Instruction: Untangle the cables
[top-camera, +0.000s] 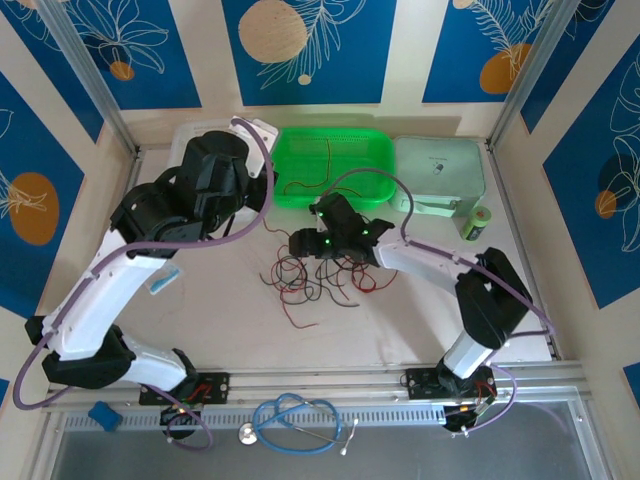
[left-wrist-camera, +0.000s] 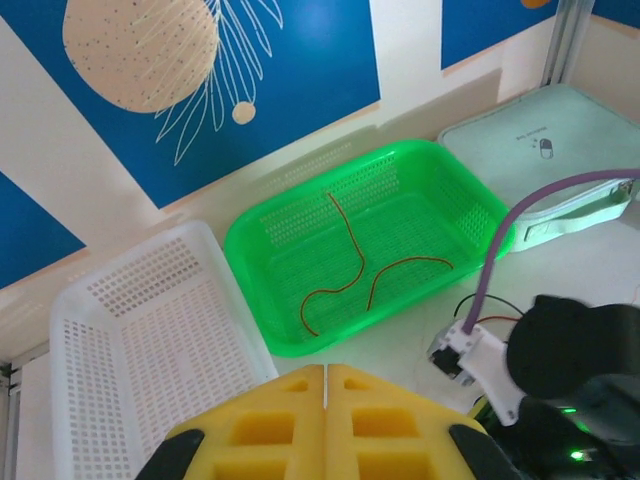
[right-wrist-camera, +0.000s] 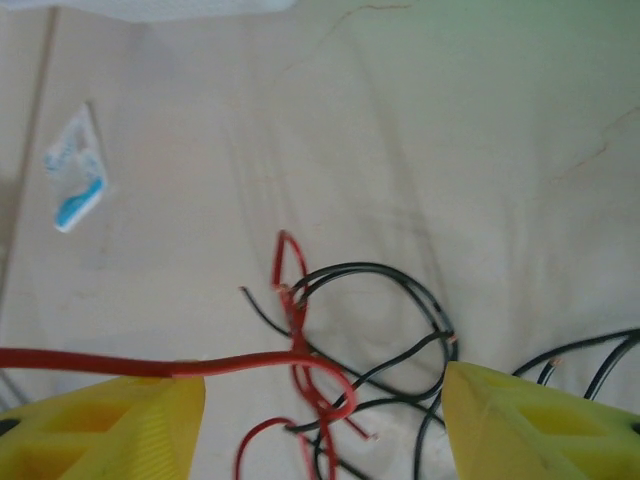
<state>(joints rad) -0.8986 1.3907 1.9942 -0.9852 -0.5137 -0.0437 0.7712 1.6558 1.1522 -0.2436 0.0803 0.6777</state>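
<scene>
from above: finding the cables lying as a loose red-and-black tangle at mid-table, just near of the green basket. seeing two red cables lying in that basket, apart from the pile. seeing the right gripper hanging over the far edge of the tangle, and the left arm folding away to the far left. judging the step in hand as picking single strands out of the pile, with most of the sorting not yet done. noting a pale box and a green roll at the far right, a stethoscope by the near rail and a wrapper at the left, none of them lying in the way.

left wrist: seeing the left gripper pressing its yellow fingers together on nothing, hanging over the gap between a white basket and the green one. seeing two red cables curling on the green floor.

right wrist: looking down between two yellow fingers standing wide apart and gripping nothing. seeing a red strand running from the left edge past one fingertip into the knot, without being able to tell whether it is touching that finger. seeing black loops crossing the red between the jaws. judging the next move as calling for closing on one strand alone, clear of the crossings, then lifting slowly. risking catching two strands at once and dragging the whole pile along.
</scene>
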